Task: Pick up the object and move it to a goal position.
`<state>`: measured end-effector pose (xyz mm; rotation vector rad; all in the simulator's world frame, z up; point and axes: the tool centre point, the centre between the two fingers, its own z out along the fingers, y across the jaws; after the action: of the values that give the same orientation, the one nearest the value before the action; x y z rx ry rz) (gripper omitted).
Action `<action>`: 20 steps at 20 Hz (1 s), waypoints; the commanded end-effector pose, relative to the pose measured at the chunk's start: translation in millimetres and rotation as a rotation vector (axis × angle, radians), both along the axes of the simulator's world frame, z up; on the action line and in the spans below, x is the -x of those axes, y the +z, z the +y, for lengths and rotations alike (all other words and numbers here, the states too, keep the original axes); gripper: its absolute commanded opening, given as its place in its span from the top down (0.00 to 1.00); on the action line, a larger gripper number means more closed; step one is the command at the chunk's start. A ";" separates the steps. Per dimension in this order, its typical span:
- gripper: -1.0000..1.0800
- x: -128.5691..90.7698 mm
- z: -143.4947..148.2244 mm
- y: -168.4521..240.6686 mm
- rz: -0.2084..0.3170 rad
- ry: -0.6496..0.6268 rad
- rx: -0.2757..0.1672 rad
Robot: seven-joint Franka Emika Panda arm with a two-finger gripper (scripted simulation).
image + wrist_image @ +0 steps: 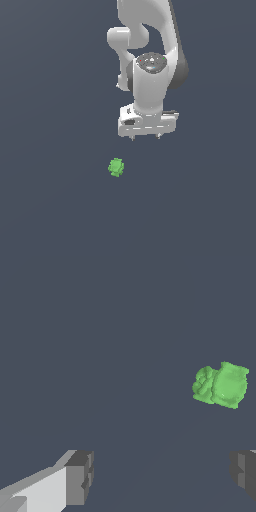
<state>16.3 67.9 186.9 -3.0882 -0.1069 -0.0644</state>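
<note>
The object (pixel 116 167) is a small bright green lumpy block lying on the dark grey floor, below and toward the exterior view's left of the white arm's hand. My gripper (pixel 145 136) hangs above the floor, apart from the object, with only two short fingertips showing under the white hand. In the wrist view the object (pixel 221 385) lies off to one side of the gap, beyond the fingers (pixel 80 477), which stand wide apart with nothing between them. My gripper (pixel 162 476) is open.
A flat dark grey surface (pixel 50 200) fills both views. The white arm (pixel 150 45) rises out of the exterior view's upper edge.
</note>
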 end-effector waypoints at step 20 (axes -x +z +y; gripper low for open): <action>0.04 -57.3 -114.0 -91.4 0.046 -0.312 0.042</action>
<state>71.6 -41.3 99.4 -3.1144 0.3606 -0.0038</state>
